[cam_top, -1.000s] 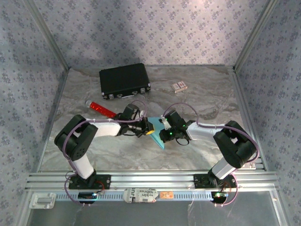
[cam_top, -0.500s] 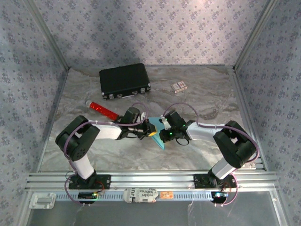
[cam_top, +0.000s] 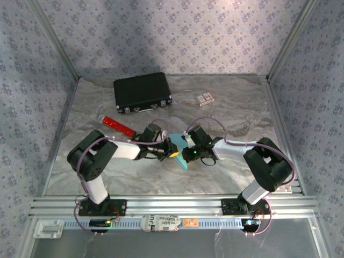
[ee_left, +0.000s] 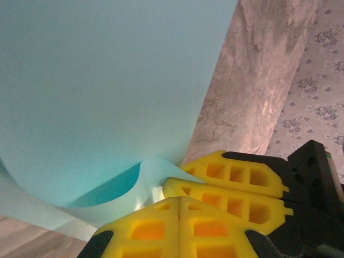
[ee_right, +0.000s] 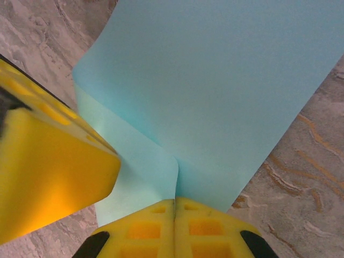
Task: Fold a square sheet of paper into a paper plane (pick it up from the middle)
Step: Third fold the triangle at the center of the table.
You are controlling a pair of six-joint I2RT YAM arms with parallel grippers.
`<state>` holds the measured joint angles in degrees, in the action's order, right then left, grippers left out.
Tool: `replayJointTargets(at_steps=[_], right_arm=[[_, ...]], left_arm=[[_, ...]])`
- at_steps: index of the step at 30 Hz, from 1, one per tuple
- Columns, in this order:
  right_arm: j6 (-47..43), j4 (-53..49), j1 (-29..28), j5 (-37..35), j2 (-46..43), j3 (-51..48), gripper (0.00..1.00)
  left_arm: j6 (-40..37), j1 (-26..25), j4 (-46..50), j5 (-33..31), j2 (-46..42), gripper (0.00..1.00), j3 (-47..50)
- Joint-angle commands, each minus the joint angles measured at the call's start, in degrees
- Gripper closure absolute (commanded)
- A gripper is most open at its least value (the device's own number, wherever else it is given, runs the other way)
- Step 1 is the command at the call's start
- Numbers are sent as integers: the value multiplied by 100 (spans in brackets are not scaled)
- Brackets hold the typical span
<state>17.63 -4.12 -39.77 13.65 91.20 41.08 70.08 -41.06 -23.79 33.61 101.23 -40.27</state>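
The square sheet of paper (cam_top: 181, 157), light cyan-blue, is held up off the marbled table (cam_top: 236, 115) at its middle, bent into a fold. My left gripper (cam_top: 172, 149) and right gripper (cam_top: 186, 151) meet tip to tip at it. In the left wrist view my left gripper (ee_left: 179, 200) is shut where the curled paper (ee_left: 107, 80) meets its tips, with the right gripper's fingers (ee_left: 231, 185) pressed close beside. The right wrist view has my right gripper (ee_right: 174, 202) shut on the paper's fold (ee_right: 226, 80), and a left finger (ee_right: 48, 172) lies against the sheet.
A black case (cam_top: 142, 92) lies at the back left, a red tube (cam_top: 117, 125) left of the grippers, and a small patterned card box (cam_top: 204, 98) at the back right. Patterned walls close in three sides, and an aluminium rail (cam_top: 172, 204) runs along the near edge.
My left arm has shifted slightly right, bringing its gripper closer against the right one. The right arm and the paper have stayed put.
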Motion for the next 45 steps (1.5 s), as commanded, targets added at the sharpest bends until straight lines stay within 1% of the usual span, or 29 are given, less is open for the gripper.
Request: replayJointTargets(at_steps=[1, 16, 20, 24, 28, 34, 36, 37, 39, 43, 45], right_arm=[[84, -211, 5, -205, 198, -4, 94], [90, -195, 2, -176, 191, 19, 93], [113, -233, 4, -122, 130, 87, 91], [272, -251, 77, -137, -149, 113, 81], [497, -272, 307, 5, -500, 0, 69], [751, -228, 438, 537, -935, -216, 65], [854, -72, 435, 916, -969, -291, 69], [909, -10, 412, 1147, -946, -304, 72], [982, 44, 304, 1371, -864, -294, 78], [1049, 81, 27, 1416, -691, -252, 86], [1084, 109, -83, 1347, -601, -227, 88]], left_arm=[[-116, -52, -58, -6, 112, 100, -2], [-459, -57, 252, -160, 422, 100, 87], [-486, -60, 286, -179, 455, 100, 116], [-512, -52, 298, -172, 468, 100, 118], [-526, -57, 306, -172, 485, 100, 112], [-529, -57, 304, -196, 485, 100, 112], [-524, -54, 287, -194, 485, 100, 105], [-522, -52, 281, -195, 493, 100, 103], [-516, -53, 286, -205, 498, 100, 98], [-516, -56, 285, -188, 512, 100, 83], [-525, -54, 280, -192, 512, 100, 85]])
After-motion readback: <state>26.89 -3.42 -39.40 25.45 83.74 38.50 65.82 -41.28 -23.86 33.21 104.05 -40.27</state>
